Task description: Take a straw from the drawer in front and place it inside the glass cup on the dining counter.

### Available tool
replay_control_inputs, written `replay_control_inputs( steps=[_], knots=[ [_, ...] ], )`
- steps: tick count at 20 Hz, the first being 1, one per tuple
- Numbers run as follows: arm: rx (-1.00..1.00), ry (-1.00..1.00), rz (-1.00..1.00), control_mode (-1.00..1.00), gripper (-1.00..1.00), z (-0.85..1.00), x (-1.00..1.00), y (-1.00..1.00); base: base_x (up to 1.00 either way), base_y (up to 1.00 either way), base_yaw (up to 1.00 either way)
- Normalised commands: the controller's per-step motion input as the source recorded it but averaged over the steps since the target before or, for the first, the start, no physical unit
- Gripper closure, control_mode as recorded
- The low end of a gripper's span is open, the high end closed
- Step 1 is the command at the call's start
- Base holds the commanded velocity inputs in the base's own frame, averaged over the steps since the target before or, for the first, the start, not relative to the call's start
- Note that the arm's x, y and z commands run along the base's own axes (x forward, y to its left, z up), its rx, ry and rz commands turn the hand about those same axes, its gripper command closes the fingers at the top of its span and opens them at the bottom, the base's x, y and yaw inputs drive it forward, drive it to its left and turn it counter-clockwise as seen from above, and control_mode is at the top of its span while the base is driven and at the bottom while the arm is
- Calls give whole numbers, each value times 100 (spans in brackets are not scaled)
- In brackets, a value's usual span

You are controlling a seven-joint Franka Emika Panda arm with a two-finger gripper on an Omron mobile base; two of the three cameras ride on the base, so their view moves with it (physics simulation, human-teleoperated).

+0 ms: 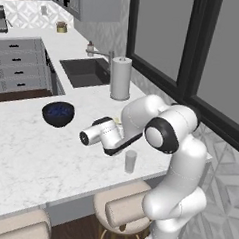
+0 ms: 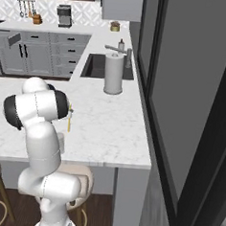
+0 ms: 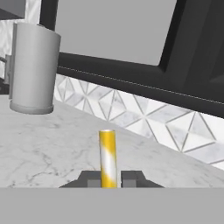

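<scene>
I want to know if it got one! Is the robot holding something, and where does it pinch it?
Yes. The gripper is shut on the yellow straw, pinching it near one end; the rest pokes out past the fingertips.

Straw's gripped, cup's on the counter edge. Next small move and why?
Probably carry the straw over the glass cup and line it up before lowering: the gripper is shut on it above the dining counter, and the cup stands apart, empty.
</scene>
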Motion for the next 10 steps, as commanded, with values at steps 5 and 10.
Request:
replay_control_inputs(
  steps=[5, 10],
  knots=[
    [0, 0, -6, -100, 100, -1, -20, -4, 0, 0, 0],
    [0, 0, -7, -100, 100, 0, -12, -16, 0, 0, 0]
  ],
)
